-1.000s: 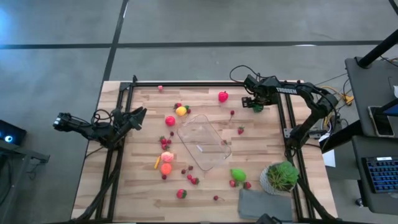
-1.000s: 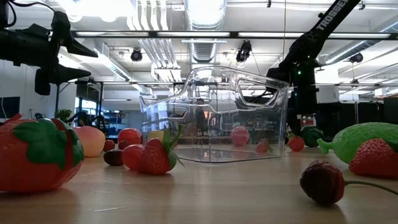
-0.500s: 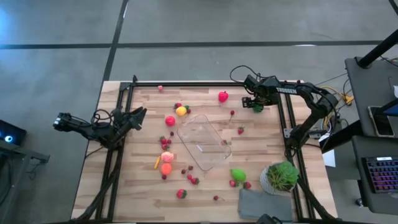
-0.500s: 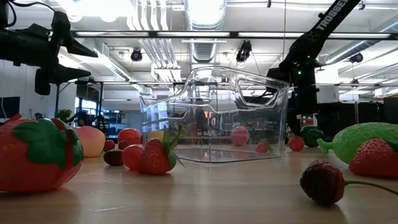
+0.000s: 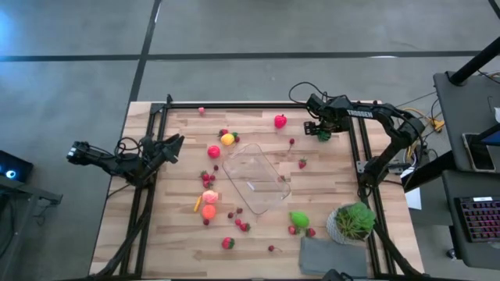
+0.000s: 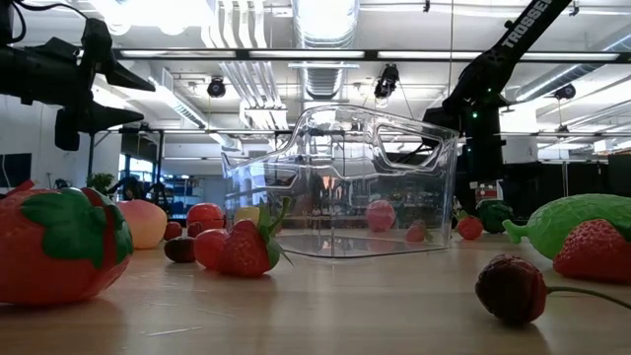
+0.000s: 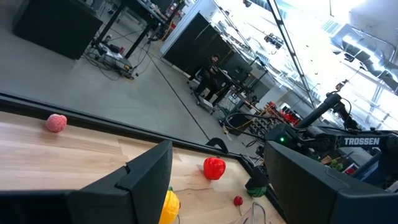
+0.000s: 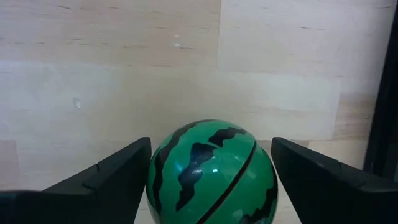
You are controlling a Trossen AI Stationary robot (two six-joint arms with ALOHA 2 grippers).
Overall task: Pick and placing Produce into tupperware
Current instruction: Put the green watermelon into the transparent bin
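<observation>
While we compared this moment with the second before it, we found nothing shifted on the pale wooden table (image 5: 336,168). Both arms, the tub and every loose piece lay where they had been. We judged that the pick had stalled at its very start, with nothing lifted yet.

The right gripper (image 5: 319,129) sat low at the table's 2 o'clock corner. It bracketed a small round toy watermelon, glossy green with dark stripes (image 8: 211,171), which rested on the wood. We could not tell whether that gripper was clenched on the melon or merely framing it. The left gripper (image 5: 176,143) waited at 9 o'clock, released and holding nothing.

The clear rectangular plastic tupperware with rounded corners (image 5: 232,165) stood near the table's centre, turned diagonally. The melon lay well apart from it, towards the tub's 2 o'clock. We could not tell whether one small red piece at the tub's 3 o'clock edge lay inside or outside the wall. The rest of the produce ringed the tub:
- a red pepper-like piece (image 5: 280,120) at 12 o'clock
- a yellow fruit (image 5: 227,139) at 11 o'clock
- a pink-and-orange pair (image 5: 208,204) at 8 o'clock
- a bright green bumpy fruit (image 5: 298,218) at 5 o'clock

To us the melon looked smooth and rounded, likely to roll or slip under an off-centre squeeze.
</observation>
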